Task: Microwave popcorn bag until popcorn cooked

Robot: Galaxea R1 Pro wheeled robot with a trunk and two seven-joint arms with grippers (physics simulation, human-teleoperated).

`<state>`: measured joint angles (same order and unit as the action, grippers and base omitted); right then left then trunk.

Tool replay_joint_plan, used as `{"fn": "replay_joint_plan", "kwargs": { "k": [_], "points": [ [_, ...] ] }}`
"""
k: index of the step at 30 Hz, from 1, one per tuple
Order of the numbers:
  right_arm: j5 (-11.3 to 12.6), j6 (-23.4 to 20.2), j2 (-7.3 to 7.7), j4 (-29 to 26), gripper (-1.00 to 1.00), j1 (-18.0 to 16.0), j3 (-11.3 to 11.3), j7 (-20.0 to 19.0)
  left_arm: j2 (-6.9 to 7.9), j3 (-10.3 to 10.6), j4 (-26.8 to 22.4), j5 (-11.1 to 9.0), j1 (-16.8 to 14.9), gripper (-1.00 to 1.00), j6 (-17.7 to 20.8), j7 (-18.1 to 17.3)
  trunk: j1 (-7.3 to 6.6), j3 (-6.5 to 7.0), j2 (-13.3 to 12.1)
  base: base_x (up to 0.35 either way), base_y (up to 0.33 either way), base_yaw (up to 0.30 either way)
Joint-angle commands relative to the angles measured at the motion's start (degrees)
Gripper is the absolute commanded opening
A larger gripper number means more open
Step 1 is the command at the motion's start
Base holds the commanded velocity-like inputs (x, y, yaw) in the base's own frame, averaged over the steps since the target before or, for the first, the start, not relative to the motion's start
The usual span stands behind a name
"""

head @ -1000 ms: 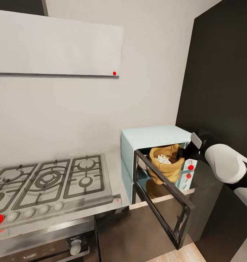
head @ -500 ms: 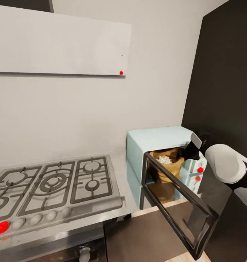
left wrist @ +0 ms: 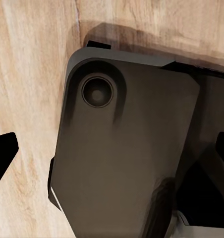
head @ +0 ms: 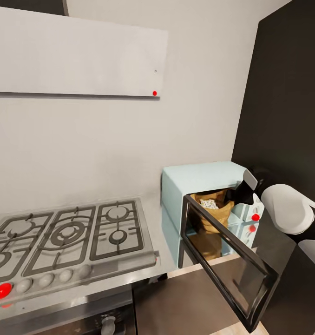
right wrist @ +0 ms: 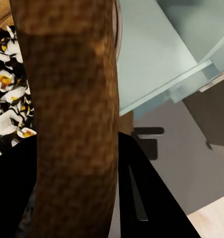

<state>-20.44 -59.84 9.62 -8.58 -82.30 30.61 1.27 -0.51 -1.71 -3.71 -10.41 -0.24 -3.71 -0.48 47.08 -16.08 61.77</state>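
Observation:
The mint-blue microwave [head: 197, 179] stands on the steel countertop [head: 158, 235] with its dark glass door [head: 232, 263] swung open toward me. The tan burlap popcorn bag [head: 217, 215] sits upright in the cavity, whitish popcorn [head: 208, 204] showing at its mouth. My right gripper [head: 235, 195] is shut on the bag's rolled rim at its right side. In the right wrist view the rim [right wrist: 72, 114] runs between the black fingers [right wrist: 141, 188], with popcorn [right wrist: 8, 106] beside it. My left gripper [left wrist: 112, 153] hangs open over my dark base.
A gas hob [head: 69, 235] with grey grates and a red knob [head: 3, 290] lies left of the microwave. A dark tall panel [head: 287, 93] rises on the right, a white wall cabinet [head: 74, 53] above. Wooden floor [left wrist: 28, 74] is below.
The head camera has shifted, sliding the scene rightward. Relative to the microwave, the bag and my right gripper have gone deeper into the cavity; in the last half second almost nothing moved.

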Motion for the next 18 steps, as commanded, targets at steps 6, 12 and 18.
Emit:
{"fn": "replay_joint_plan", "kwargs": {
  "k": [6,12,18],
  "points": [
    [-0.22,-0.16,0.03,-0.03,-1.0,-0.05,0.51,0.2,-0.01,-0.14,0.02,-0.31,-0.02,1.0,-0.15,-0.05,0.0,-0.07,0.05,0.0,0.0,0.0],
    [-0.22,-0.16,0.07,-0.03,-1.0,-0.05,0.49,0.22,-0.01,-0.14,0.02,-0.31,-0.02,1.0,-0.15,-0.05,0.0,-0.07,0.05,0.0,0.0,0.0],
    [-0.24,-0.16,0.13,-0.03,-1.0,-0.05,0.42,0.27,-0.01,-0.14,0.02,-0.31,-0.02,1.0,-0.15,-0.05,0.0,-0.07,0.05,0.0,0.0,-0.045]
  ]
}}
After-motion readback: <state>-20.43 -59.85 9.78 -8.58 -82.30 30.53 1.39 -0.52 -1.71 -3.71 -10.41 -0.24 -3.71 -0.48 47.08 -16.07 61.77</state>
